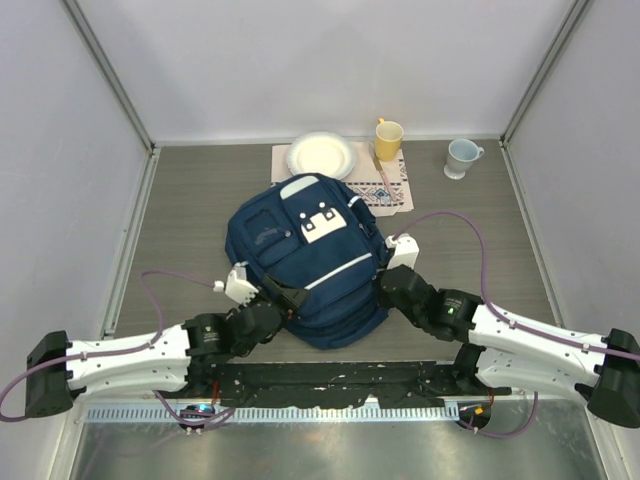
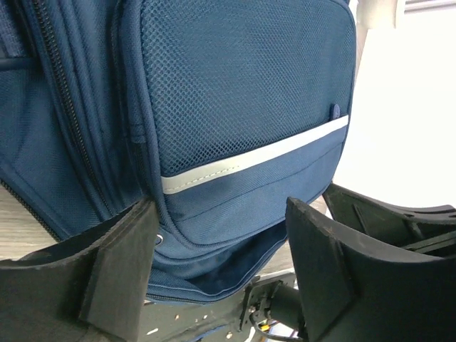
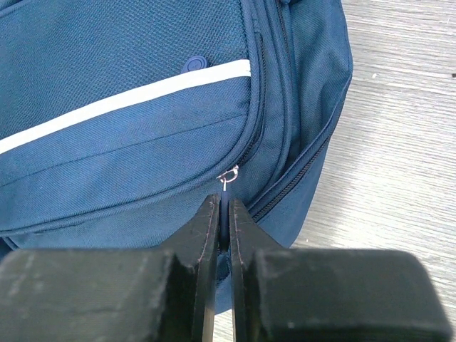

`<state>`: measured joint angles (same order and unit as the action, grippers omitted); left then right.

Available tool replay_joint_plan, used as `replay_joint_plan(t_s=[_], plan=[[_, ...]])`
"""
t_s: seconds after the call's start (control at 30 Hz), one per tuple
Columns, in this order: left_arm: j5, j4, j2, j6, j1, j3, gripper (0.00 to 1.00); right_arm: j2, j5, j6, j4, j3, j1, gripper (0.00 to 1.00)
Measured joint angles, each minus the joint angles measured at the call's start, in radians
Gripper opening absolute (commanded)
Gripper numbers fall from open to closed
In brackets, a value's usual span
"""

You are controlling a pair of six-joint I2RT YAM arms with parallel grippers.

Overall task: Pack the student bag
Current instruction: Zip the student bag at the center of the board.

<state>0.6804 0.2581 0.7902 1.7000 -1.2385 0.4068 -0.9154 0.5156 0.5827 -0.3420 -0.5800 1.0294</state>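
The student bag [image 1: 305, 262] lies flat in the middle of the bench [image 1: 180, 200], front pockets up, with its white buckled patch toward the far side and its rounded bottom end toward my bases. My left arm stretches low along the near edge and bends inward, the wrist meeting the bag's near-left corner. There my left pincer [image 2: 221, 246] stands wide, one pad on each side of the lower front pocket with its white stripe, and neither pad is pressing the fabric. My right arm comes in from the right with the elbow bent, the wrist angled at the bag's near-right side. My right pincer [image 3: 226, 214] is narrowed to a slit, pinching the thin zip pull [image 3: 226, 203] that hangs from a small metal ring [image 3: 229, 174] at the pocket's corner. Past the bag, at the far edge, a patterned cloth [image 1: 395, 190] carries a white plate [image 1: 321, 155] and a yellow mug [image 1: 388, 138]. A pale mug [image 1: 462, 157] stands apart to the right.
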Motion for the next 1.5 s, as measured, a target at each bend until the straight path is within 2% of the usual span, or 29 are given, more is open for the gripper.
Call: replay_joint_plan(t_s=[0.03, 0.1, 0.13, 0.17, 0.2, 0.33, 0.43, 0.73, 0.8, 0.9, 1.1, 1.33, 1.5], plan=[[0.008, 0.001, 0.005, -0.002, -0.004, 0.0, 0.42, 0.002, 0.0, 0.0, 0.0, 0.0, -0.001, 0.01], [0.02, 0.004, 0.008, -0.011, -0.008, 0.0, 0.26, 0.003, 0.005, 0.0, 0.0, 0.0, -0.004, 0.01], [0.027, 0.006, 0.005, -0.016, -0.01, -0.002, 0.11, 0.006, 0.007, 0.0, 0.0, 0.0, -0.005, 0.01], [0.034, 0.003, -0.005, -0.025, -0.012, -0.008, 0.03, 0.009, 0.01, -0.001, 0.0, 0.0, -0.006, 0.01], [0.037, -0.002, -0.021, -0.027, -0.013, -0.017, 0.0, 0.013, 0.011, -0.002, 0.0, 0.0, -0.006, 0.01], [0.061, 0.013, -0.116, -0.033, -0.016, -0.046, 0.0, 0.038, 0.009, -0.004, 0.0, 0.001, -0.005, 0.01], [0.08, 0.094, -0.216, -0.031, -0.017, -0.047, 0.0, 0.045, 0.001, -0.005, 0.004, 0.001, 0.002, 0.01], [0.13, 0.532, -0.702, -0.056, -0.02, -0.042, 0.0, 0.031, -0.105, -0.01, 0.098, 0.004, 0.026, 0.01], [0.125, 0.631, -0.769, -0.065, -0.023, -0.019, 0.0, 0.025, -0.142, -0.018, 0.14, 0.011, 0.03, 0.01], [0.11, 0.71, -0.73, -0.117, -0.026, 0.052, 0.0, 0.005, -0.171, -0.036, 0.203, 0.023, 0.032, 0.01], [0.111, 0.756, -0.576, -0.221, -0.026, 0.169, 0.0, -0.062, -0.152, -0.101, 0.295, 0.027, 0.032, 0.01], [0.082, 0.729, -0.63, -0.305, -0.024, 0.131, 0.0, -0.074, -0.135, -0.171, 0.396, 0.057, 0.029, 0.01], [0.024, 0.655, -0.586, -0.352, -0.023, 0.059, 0.0, -0.075, -0.114, -0.228, 0.428, 0.08, 0.011, 0.01]])
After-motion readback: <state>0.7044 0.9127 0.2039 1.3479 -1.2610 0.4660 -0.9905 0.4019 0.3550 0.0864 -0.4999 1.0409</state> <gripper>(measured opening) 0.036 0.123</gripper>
